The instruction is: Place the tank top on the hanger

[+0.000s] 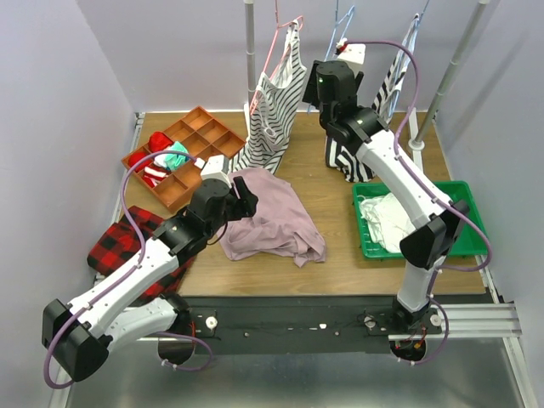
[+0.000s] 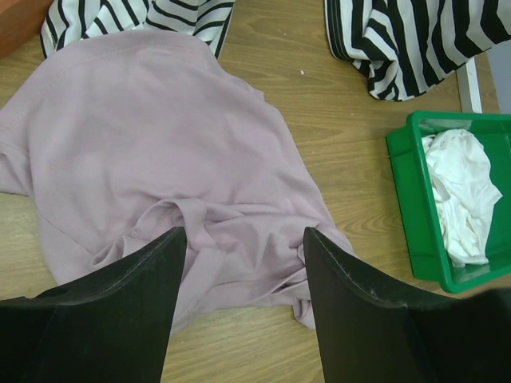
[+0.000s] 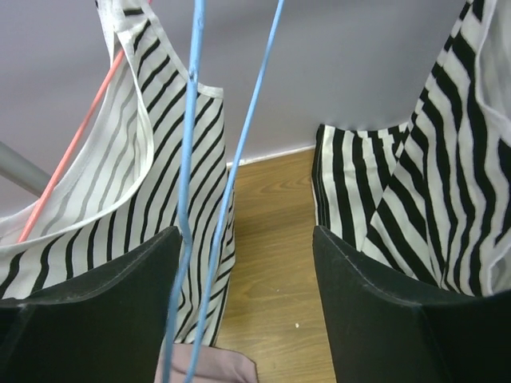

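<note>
The mauve-pink tank top [image 1: 274, 219] lies crumpled on the wooden table, filling the left wrist view as the tank top [image 2: 152, 136]. My left gripper [image 1: 245, 197] hovers over its near-left edge; the left gripper [image 2: 243, 239] is open, with fabric showing between the fingers but not pinched. The pale blue wire hanger [image 1: 342, 32] hangs from the back rail. My right gripper [image 1: 330, 72] is raised to it. In the right wrist view the two blue wires of the hanger [image 3: 190, 159] run down between the jaws of the open right gripper [image 3: 246, 235], close to the left finger [image 3: 120, 295].
Striped tops hang on a pink hanger [image 1: 280, 51] and at the back right [image 1: 393, 81]. An orange compartment tray [image 1: 197, 136] sits back left, a red plaid cloth [image 1: 123, 242] left. A green bin [image 1: 466, 197] holding a white garment [image 1: 389, 217] stands right.
</note>
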Controlling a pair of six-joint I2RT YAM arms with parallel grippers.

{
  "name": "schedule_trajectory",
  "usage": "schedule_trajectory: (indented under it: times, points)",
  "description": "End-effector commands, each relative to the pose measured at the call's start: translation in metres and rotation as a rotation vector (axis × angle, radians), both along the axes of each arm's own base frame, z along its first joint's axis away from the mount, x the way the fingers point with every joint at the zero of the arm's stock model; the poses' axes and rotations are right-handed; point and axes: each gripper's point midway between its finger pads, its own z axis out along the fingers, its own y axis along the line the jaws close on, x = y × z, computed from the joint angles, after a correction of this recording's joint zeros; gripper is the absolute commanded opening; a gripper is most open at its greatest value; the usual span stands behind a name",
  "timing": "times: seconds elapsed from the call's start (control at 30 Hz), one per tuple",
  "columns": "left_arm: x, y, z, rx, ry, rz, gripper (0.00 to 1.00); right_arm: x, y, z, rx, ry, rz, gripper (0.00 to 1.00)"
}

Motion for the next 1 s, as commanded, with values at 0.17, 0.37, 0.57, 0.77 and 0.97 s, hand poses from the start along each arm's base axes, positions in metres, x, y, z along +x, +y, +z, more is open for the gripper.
schedule_trajectory:
  times: [0.17,0.37,0.57,0.77,0.97]
  points:
    - [0.002,0.007,0.017,0.001,-0.046,0.012,0.69,-0.011,-0.030,0.034,-0.062,-0.063,-0.069,0.58]
    - [0.002,0.009,0.021,0.003,-0.058,0.015,0.69,-0.010,-0.041,0.036,-0.066,-0.060,-0.073,0.54]
    - [0.003,0.009,0.024,-0.005,-0.065,0.013,0.69,-0.002,-0.047,0.040,-0.051,-0.058,-0.026,0.51]
    - [0.003,0.010,0.025,-0.012,-0.068,0.015,0.69,0.011,-0.029,0.039,-0.048,-0.032,0.117,0.48]
    - [0.003,0.011,0.024,-0.009,-0.067,0.015,0.69,0.015,-0.022,0.036,-0.051,-0.020,0.165,0.45]
